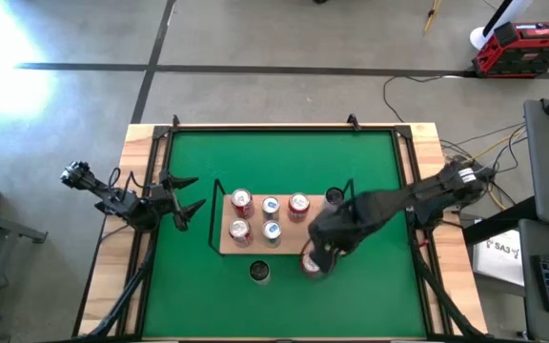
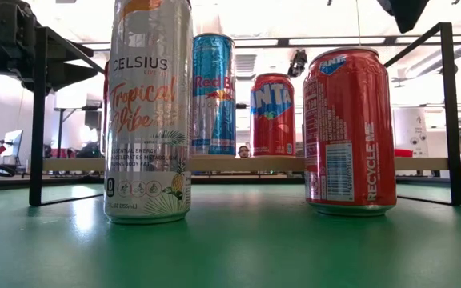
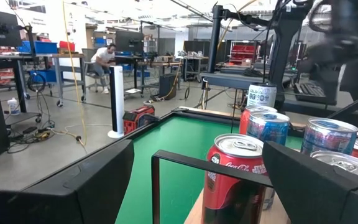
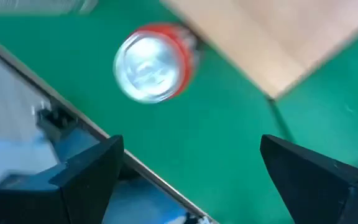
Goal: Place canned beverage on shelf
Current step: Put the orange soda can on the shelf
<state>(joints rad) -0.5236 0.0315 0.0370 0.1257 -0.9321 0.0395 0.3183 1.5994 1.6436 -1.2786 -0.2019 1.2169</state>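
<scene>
- Nearest the table's front edge, a red can (image 1: 311,264) stood upright on the green mat (image 1: 284,157), silver top up, just off the shelf's front right corner, at about five o'clock from the board's middle.
- At its nine o'clock a tall pale Celsius can (image 2: 148,112) also stood on the mat, in front of the shelf and apart from it.
- The shelf (image 1: 228,246), a light-wood board with a thin black wire frame and upright ends, lay mid-mat and carried six cans in two rows: mostly red and blue ones, with a Red Bull (image 2: 214,94) and a Fanta (image 2: 272,114) readable from table height.
- The sixth, a tall can with a dark top, sat at the shelf's two o'clock.
- The right gripper (image 4: 191,168) hung above the red can, fingers spread wide and holding nothing; the arm reached in from three o'clock.
- The left gripper (image 1: 187,197) waited at nine o'clock beside the shelf's end, fingers parted.
</scene>
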